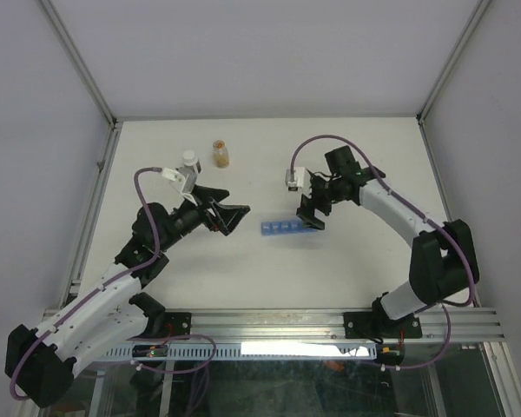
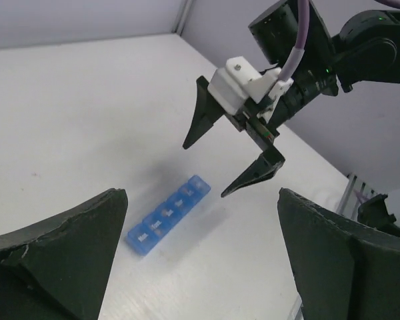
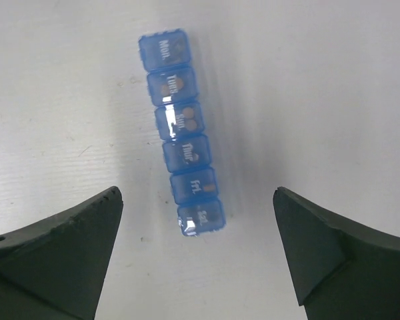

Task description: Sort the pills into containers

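Organiser strip (image 3: 184,133) centre of right wrist view, lids apparently shut. Pills (image 3: 185,119) visible in several compartments. Right gripper (image 3: 195,195) wide, empty, over strip. Left gripper (image 2: 201,195) wide, empty. Jar (image 1: 220,155) upper centre holds amber: sorting likely unfinished.

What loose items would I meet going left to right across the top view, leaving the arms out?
white-capped vial → jar of amber pills → blue organiser
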